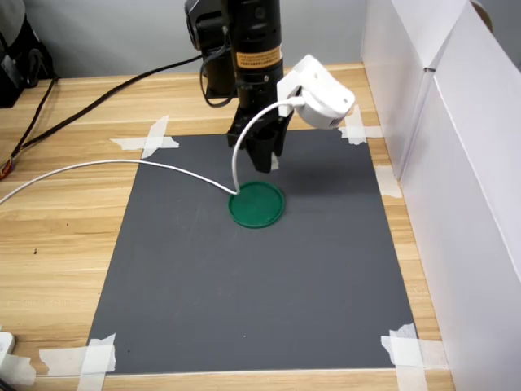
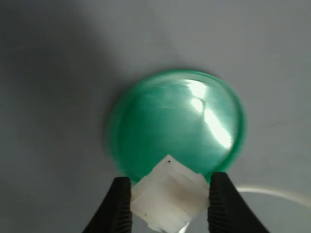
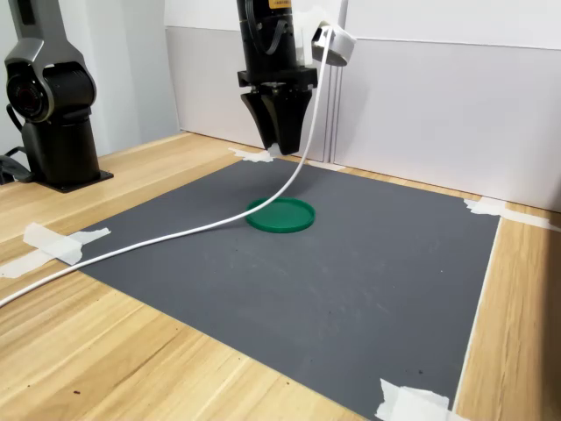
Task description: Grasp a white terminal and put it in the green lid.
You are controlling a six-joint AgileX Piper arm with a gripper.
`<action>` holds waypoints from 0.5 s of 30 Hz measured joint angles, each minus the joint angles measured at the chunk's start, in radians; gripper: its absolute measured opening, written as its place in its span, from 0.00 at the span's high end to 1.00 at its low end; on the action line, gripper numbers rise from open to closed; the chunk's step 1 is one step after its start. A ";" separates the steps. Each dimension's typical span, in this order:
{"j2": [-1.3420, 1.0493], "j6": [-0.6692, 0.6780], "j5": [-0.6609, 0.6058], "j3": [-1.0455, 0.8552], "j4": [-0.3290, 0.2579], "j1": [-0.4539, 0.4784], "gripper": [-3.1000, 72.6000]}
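Wrist view: claw (image 2: 170,204) clamped on white terminal (image 2: 167,196) above green lid (image 2: 170,121), nothing inside.

The green lid (image 2: 175,126) is seen in the wrist view as smooth, glossy plastic carrying bright highlights. The white terminal (image 2: 167,196) is presented as matt, slightly translucent plastic. The jaws beside it are finished in black with fine ribbing. Under the green lid, the mat (image 1: 260,277) is shown as matt dark grey. Around the mat, the surface (image 1: 57,244) appears as pale grained wood.
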State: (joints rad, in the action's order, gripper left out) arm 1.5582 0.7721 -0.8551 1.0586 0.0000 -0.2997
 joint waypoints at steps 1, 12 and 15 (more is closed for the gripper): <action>0.009 0.001 0.007 0.000 0.000 0.006 0.47; 0.092 0.021 0.030 0.000 -0.007 0.011 0.47; 0.115 0.024 0.032 0.000 0.000 0.011 0.47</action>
State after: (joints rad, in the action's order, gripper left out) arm 1.6728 0.7957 -0.8236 1.0586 0.0000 -0.2890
